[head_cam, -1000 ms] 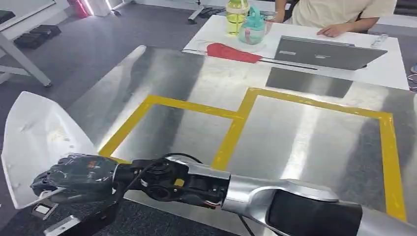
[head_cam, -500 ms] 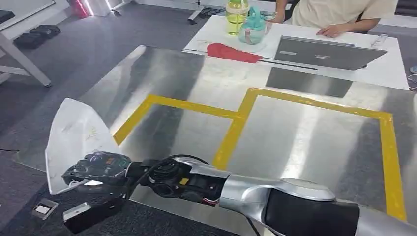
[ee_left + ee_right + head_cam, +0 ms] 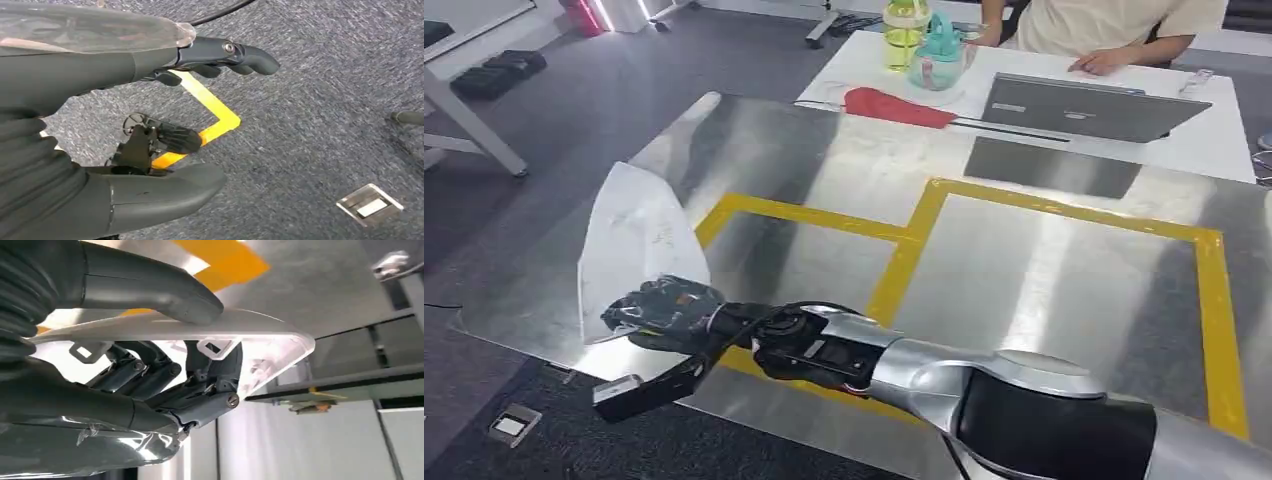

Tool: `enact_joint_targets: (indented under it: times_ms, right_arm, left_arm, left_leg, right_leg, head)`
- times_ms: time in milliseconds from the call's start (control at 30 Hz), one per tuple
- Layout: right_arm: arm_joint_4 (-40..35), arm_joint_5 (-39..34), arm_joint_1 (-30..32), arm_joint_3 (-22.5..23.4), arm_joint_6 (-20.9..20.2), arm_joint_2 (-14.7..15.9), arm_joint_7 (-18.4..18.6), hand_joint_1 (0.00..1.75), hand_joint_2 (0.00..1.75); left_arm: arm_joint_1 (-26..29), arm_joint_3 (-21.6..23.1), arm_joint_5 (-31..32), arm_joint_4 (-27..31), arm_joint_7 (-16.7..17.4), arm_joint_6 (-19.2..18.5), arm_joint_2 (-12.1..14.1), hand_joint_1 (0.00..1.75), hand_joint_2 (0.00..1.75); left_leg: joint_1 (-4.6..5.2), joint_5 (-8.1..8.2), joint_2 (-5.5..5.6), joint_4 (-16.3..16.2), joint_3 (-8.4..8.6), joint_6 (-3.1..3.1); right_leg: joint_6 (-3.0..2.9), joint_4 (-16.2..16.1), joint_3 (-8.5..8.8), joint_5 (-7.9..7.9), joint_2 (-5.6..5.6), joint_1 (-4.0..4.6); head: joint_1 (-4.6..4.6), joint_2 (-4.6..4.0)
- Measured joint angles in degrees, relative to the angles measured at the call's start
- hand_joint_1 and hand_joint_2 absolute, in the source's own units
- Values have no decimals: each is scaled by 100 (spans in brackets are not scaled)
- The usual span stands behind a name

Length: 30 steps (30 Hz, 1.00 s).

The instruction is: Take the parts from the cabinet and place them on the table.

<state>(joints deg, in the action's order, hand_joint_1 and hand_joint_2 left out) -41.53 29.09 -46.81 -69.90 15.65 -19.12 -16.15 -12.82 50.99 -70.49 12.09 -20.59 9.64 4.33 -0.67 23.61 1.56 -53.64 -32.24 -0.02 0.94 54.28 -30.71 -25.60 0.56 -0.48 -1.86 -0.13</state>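
A thin white plastic part (image 3: 634,240) stands tilted up over the front left corner of the steel table (image 3: 1044,300). My right hand (image 3: 664,305) grips the part's lower edge, with the silver arm reaching across from the lower right. In the right wrist view the thumb (image 3: 165,290) presses on one face of the part (image 3: 260,335) and the dark fingers (image 3: 210,375) curl under the other. My left hand (image 3: 150,60) hangs over the grey carpet with fingers and thumb apart, holding nothing.
Yellow tape (image 3: 894,270) marks two boxes on the steel table. Behind it a white table carries a laptop (image 3: 1084,105), a red cloth (image 3: 894,105) and two bottles (image 3: 919,40); a person (image 3: 1114,30) sits there. A small metal plate (image 3: 512,425) lies on the carpet.
My right hand has carried the white part to the right and forward, from beside the table's left edge to above its front left corner.
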Motion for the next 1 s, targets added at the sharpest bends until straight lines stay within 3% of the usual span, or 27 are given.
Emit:
enact_joint_targets:
  times_ms: [300, 1000]
  right_arm:
    - [457, 223, -27, 160, 11, 0, -76, 175, 175]
    - [1119, 752, -58, 476, -276, 179, 284, 175, 175]
  left_arm:
    - [-3, 0, 11, 2, 44, -9, -11, 0, 175]
    - [9, 0, 33, 0, 68, 72, -15, 0, 175]
  left_leg:
    - [0, 0, 0, 0, 0, 0]
    - [0, 0, -1, -6, 0, 0]
  right_leg:
    - [1, 0, 0, 0, 0, 0]
    - [2, 0, -1, 1, 2, -1]
  head:
    - [2, 0]
    - [2, 0]
